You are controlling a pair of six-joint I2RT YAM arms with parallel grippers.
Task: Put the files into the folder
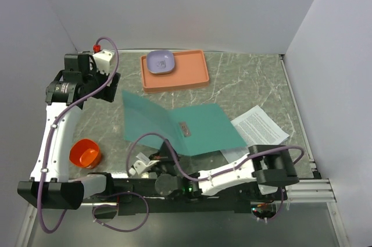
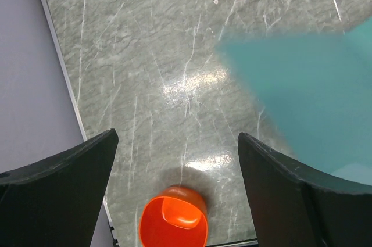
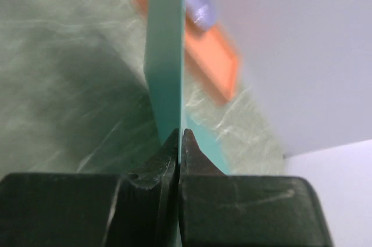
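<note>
— Where is the large flat teal-green card folder (image 1: 192,125)?
— Open on the grey marble table (image 1: 250,78). Behind it is an orange-pink rectangular tray (image 1: 189,71) with a lilac bowl (image 1: 160,61). A white printed paper sheet (image 1: 260,124) is just beside it on the right, and an orange plastic cup (image 1: 85,153) on the left, apart.

a robot test cell in a lab: plain white partition walls (image 1: 174,3) box in a grey marbled table (image 1: 244,84) with two cabled arms (image 1: 55,125) bolted on

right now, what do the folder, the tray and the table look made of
folder: likely thin card, matte; edge-on it is a slim stiff sheet.
tray: probably moulded plastic, smooth, with a raised rim.
table: marble-patterned, white veins, glossy from the light glare; stone or laminate, cannot tell.
</note>
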